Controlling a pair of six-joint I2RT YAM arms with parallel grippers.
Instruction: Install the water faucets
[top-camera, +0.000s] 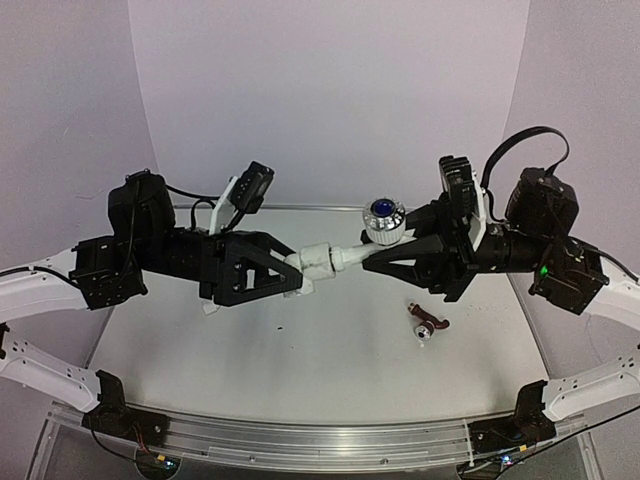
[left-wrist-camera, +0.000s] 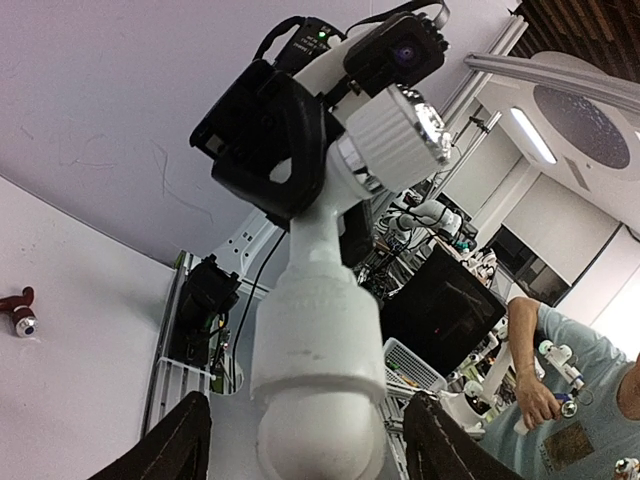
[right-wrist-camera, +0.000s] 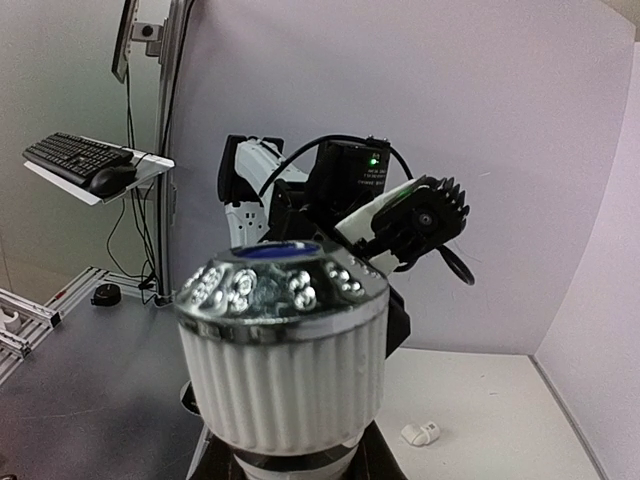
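A white water faucet (top-camera: 352, 256) with a silvery knob and blue centre (top-camera: 384, 219) is held in the air over the table's middle. My right gripper (top-camera: 368, 258) is shut on its body below the knob. The knob fills the lower middle of the right wrist view (right-wrist-camera: 280, 340), partly hiding the jaws. The faucet's end sits in a white pipe fitting (top-camera: 318, 261). My left gripper (top-camera: 298, 268) is shut on that fitting. In the left wrist view the fitting (left-wrist-camera: 318, 350) stands between the dark fingers (left-wrist-camera: 180, 445), with the faucet (left-wrist-camera: 330, 215) rising from it.
A small dark red piece with a silvery end (top-camera: 428, 325) lies on the table right of centre and also shows in the left wrist view (left-wrist-camera: 20, 310). A small white fitting (right-wrist-camera: 420, 433) lies on the table under the left arm. The grey table (top-camera: 300, 360) has a metal rail at its front.
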